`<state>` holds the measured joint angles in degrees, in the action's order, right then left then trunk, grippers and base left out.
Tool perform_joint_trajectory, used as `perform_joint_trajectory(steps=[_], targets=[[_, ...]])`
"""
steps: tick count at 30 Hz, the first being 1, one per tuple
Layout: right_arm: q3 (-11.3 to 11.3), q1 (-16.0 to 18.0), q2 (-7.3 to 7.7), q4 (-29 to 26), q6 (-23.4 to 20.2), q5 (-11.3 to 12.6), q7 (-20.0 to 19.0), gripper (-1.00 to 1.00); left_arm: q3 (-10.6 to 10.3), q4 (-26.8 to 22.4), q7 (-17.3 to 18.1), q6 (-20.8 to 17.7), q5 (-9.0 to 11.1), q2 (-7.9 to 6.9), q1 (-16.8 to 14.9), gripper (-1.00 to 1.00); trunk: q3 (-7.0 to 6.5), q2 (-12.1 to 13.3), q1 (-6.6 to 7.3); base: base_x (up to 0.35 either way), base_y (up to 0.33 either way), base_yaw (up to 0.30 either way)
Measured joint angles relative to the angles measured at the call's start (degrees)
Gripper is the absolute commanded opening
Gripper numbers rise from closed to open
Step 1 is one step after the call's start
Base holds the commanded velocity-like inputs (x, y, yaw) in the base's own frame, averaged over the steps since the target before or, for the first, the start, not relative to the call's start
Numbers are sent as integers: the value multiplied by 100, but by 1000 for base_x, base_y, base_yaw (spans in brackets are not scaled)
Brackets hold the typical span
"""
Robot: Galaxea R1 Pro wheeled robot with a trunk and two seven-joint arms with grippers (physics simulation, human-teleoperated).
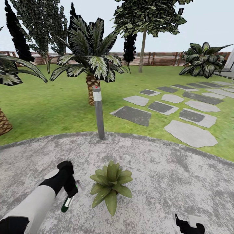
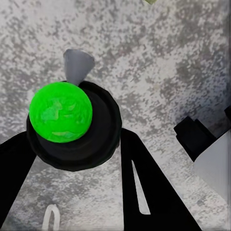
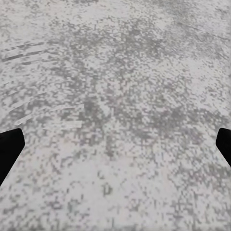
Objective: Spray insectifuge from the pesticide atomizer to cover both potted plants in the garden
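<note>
Pesticide atomizer (image 1: 69, 201) is clamped in my left end effector (image 1: 71, 190), tilted, low over the grey stone patio (image 1: 169, 182), just beside the potted plant (image 1: 110, 185). My right end effector (image 1: 188, 225) hangs low over bare patio, fingers spread wide, holding nothing. Bollard lamp (image 1: 98, 112) stands at the patio edge beyond the plant.

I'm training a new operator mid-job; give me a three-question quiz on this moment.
1. True or false: the left gripper holds the atomizer.
2. On which side of the atomizer does the potted plant sit in the head view? A) its left B) its right C) behind the bollard lamp
3. Fill in: the right gripper hangs open over the stone ____.

Key: 1 true, the jaws are shut on it. 2 B. 3 patio.
</note>
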<state>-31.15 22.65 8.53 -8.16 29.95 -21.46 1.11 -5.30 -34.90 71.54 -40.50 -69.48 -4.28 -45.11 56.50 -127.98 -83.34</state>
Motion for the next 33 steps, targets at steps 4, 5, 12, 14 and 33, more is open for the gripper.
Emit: perform_joint_trajectory(steps=[4,5,12,14,33], targets=[[1,-1,0,0,4,0,0,100,15,8,37,36,-22,-41,78,-100,0,0,0,0,0,0],[1,-1,0,0,5,0,0,100,14,18,37,44,-20,-44,90,-100,0,0,0,0,0,0],[2,-1,0,0,7,0,0,100,26,288,-6,66,-14,-50,203,-100,0,0,0,0,0,0],[2,-1,0,0,5,0,0,100,25,290,-9,62,-16,-48,205,-100,0,0,0,3,0,0],[2,-2,0,-3,8,0,0,100,26,379,-182,51,13,-199,221,-100,0,0,0,73,0,-61]])
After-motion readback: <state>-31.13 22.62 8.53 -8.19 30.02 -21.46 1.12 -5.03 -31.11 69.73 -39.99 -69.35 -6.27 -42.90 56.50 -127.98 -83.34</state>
